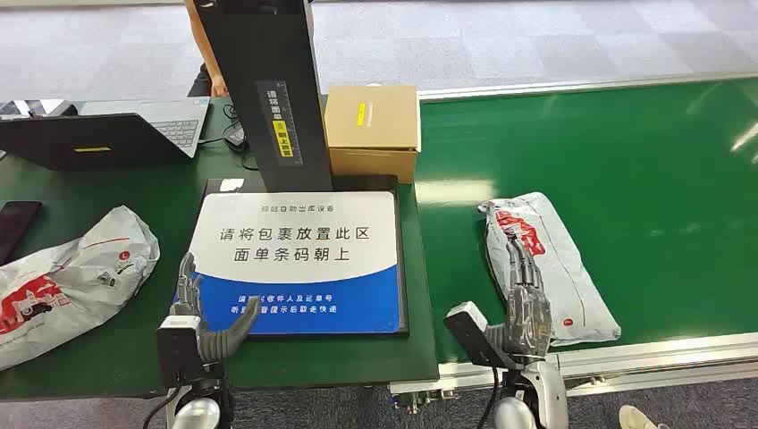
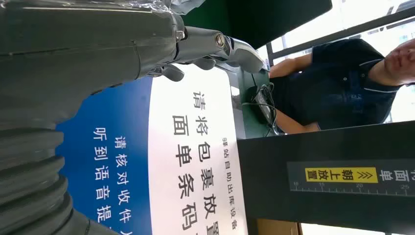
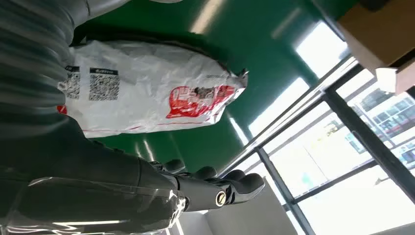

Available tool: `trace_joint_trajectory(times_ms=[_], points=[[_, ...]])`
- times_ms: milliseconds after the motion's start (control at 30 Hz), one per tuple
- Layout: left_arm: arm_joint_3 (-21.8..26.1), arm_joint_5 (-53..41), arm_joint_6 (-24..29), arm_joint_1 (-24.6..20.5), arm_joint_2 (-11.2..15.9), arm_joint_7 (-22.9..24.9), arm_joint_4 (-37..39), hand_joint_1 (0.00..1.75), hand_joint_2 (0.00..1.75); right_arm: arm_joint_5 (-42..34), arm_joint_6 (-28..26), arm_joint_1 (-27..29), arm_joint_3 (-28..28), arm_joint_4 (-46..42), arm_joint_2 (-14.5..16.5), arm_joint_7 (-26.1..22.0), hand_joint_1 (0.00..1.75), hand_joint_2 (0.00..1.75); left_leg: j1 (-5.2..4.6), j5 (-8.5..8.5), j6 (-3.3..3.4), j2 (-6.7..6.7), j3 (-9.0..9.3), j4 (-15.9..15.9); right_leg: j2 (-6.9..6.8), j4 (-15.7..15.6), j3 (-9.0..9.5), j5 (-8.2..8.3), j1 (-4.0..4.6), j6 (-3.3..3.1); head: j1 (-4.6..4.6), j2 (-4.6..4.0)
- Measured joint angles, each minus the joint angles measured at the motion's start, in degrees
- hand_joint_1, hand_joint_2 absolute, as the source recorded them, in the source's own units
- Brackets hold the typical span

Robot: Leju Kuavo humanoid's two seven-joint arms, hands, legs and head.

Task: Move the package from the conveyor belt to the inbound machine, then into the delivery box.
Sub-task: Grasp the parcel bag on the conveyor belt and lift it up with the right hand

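White courier package (image 1: 547, 264) lying on green conveyor belt (image 1: 644, 170), right robot hand (image 1: 527, 308) over its near end, fingers straight, holding nothing, left robot hand (image 1: 201, 313) spread empty above inbound machine's blue-and-white pad (image 1: 304, 237)

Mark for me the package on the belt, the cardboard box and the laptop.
package (image 1: 554, 268), head view, its white middle right of the hand.
cardboard box (image 1: 372, 116), head view, its top face.
laptop (image 1: 174, 121), head view, its keyboard.
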Motion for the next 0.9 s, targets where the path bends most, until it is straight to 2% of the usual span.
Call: trace_joint_trajectory(times_ms=[300, 500, 900], points=[[0.24, -0.11, -0.6, 0.3, -0.03, 0.52, -0.49, 0.0, 1.75, 4.21, 1.44, -0.32, -4.38, 0.12, -0.24, 5.46, 0.0, 1.75, 0.0, 0.0, 0.0, 0.0, 0.01, 0.0, 0.0, 0.0, 0.0, 0.0, 0.0, 0.0, -0.01, 0.0], [0.24, -0.28, -0.97, 0.39, -0.04, 0.52, -0.49, 0.0, 1.75, 5.16, 2.67, -0.61, -6.45, 1.0, -0.64, 7.28, 0.0, 1.75, 0.0, 0.0, 0.0, 0.0, 0.0, 0.0, 0.0, 0.0, 0.0, 0.0, 0.0, 0.0, 0.0, 0.0], [-0.4, -1.18, -3.04, 0.01, -0.34, 1.25, -0.47, 0.0, 1.75, 7.87, 8.28, -6.36, -9.45, 8.41, -1.8, 10.23, 0.0, 1.75, 0.0, 0.01, 0.01, 0.0, 0.01, 0.01, 0.0, 0.0, 0.01, 0.02, 0.0, 0.02, -0.01, 0.0]])
